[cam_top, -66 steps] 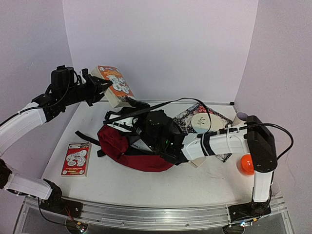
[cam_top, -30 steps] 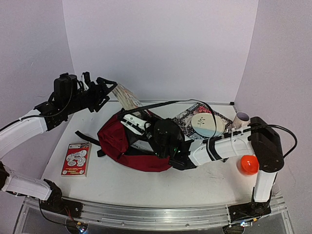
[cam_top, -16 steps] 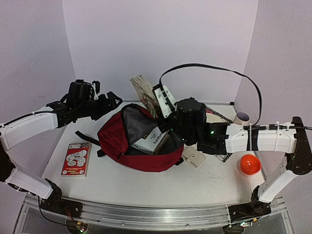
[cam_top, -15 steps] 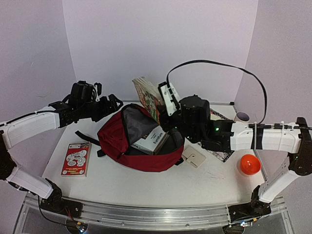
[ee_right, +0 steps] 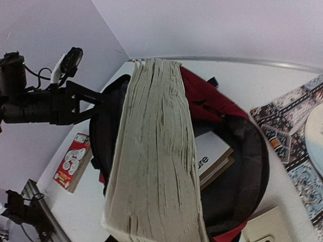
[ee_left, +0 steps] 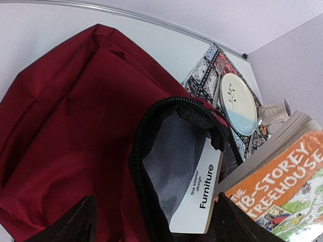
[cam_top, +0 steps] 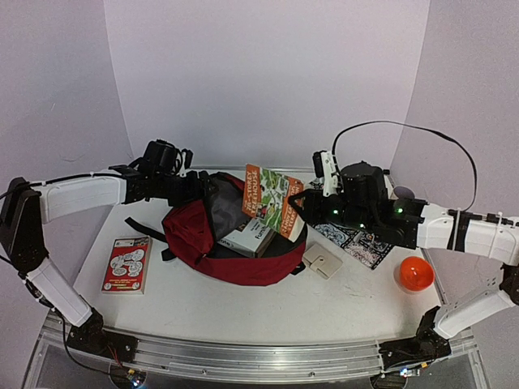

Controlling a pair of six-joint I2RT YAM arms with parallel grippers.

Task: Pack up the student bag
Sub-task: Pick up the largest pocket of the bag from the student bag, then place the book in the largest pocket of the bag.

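The right claw (cam_top: 308, 203) is clamped on an orange paperback (cam_top: 271, 197), holding it tilted over the open mouth of the student bag (cam_top: 195, 235). The left claw (ee_left: 156, 224) stands apart, the bag's zipper rim running between its fingers. A white book (ee_left: 199, 194) lies inside the bag, which rests in the middle of the table (cam_top: 243, 308)

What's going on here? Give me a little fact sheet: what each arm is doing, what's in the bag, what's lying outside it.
Bag: dark red backpack, lying unzipped
Inside it: white Furniture book
Right gripper: shut on orange Treehouse book, above the opening
Left gripper: open, at the bag's rim
On the table: small red-and-white book, beige square, orange round object
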